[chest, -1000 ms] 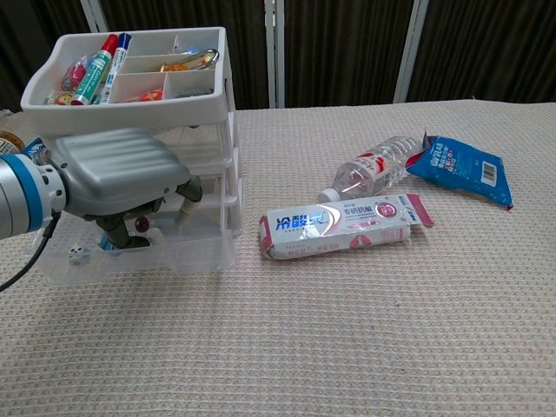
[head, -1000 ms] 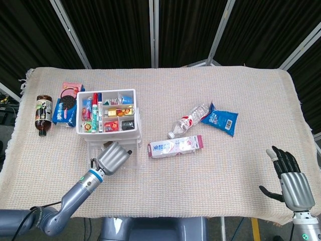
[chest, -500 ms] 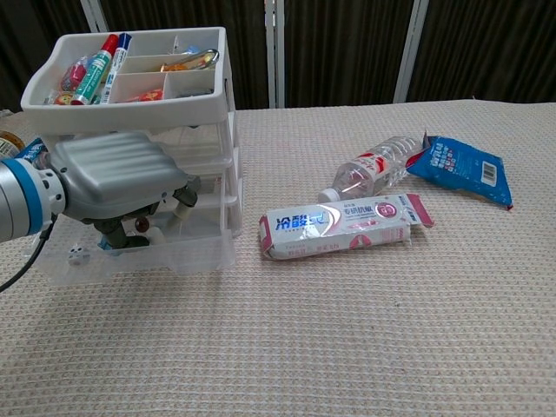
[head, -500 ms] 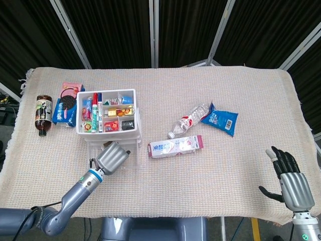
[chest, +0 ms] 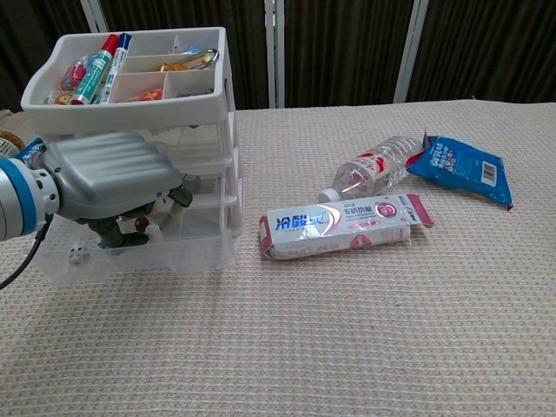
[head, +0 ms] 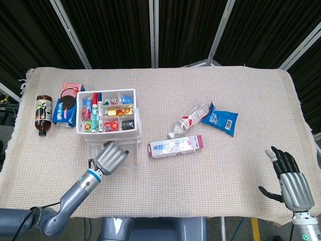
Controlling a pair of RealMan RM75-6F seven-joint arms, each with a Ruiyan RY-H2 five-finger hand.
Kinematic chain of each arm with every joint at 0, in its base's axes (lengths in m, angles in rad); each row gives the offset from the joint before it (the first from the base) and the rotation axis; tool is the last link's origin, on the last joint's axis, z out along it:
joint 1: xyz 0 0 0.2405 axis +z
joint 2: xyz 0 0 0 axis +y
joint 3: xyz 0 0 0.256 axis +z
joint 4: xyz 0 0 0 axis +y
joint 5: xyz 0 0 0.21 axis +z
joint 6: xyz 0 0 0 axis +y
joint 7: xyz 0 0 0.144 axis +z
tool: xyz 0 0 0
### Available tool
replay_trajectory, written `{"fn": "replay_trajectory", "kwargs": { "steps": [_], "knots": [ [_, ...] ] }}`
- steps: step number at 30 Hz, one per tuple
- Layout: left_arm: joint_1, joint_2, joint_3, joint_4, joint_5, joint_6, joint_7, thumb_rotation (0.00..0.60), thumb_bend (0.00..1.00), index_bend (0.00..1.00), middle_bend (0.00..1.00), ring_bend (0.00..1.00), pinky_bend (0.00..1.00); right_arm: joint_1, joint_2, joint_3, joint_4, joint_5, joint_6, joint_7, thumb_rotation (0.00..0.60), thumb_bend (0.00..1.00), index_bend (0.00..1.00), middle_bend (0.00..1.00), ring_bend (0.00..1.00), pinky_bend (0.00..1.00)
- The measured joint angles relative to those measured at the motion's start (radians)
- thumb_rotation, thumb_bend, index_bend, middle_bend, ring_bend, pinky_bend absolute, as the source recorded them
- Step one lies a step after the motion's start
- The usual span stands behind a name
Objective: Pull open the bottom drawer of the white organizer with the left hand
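The white organizer (head: 134, 108) (chest: 130, 113) stands on the left of the table, its top tray full of pens and small items. Its clear bottom drawer (chest: 187, 256) (head: 133, 149) is pulled out toward me. My left hand (head: 111, 156) (chest: 109, 178) lies over the open drawer, palm down. Its fingers (chest: 176, 197) curl down inside the drawer behind the front wall. A small die (chest: 76, 255) and other bits lie in the drawer under the hand. My right hand (head: 291, 181) hovers open at the table's near right edge, holding nothing.
A toothpaste box (head: 175, 146) (chest: 347, 224) lies just right of the drawer. Behind it are a water bottle (head: 188, 120) (chest: 373, 169) and a blue snack packet (head: 219, 119) (chest: 460, 167). A dark bottle (head: 43, 114) and cookie packs (head: 65, 109) lie left of the organizer.
My left hand has shifted slightly to the left over the drawer and its fingers have closed a little. The drawer and my right hand have hardly moved.
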Motion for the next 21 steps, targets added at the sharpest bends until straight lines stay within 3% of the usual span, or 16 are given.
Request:
{"fn": "replay_trajectory", "kwargs": {
  "steps": [9,21],
  "knots": [
    [0.029,0.093,0.01,-0.09,0.067,0.07,-0.03,0.6,0.39,0.54,1.0,0.95,0.8,-0.003,0.003,-0.005,-0.004,-0.015,0.01,0.0,0.6,0.05,0.0,0.0,0.0,0.0],
    [0.109,0.25,0.061,-0.187,0.262,0.162,-0.147,0.6,0.39,0.54,1.0,0.95,0.8,-0.008,0.007,-0.004,-0.008,-0.019,0.021,0.003,0.6,0.05,0.0,0.0,0.0,0.0]
  ]
}}
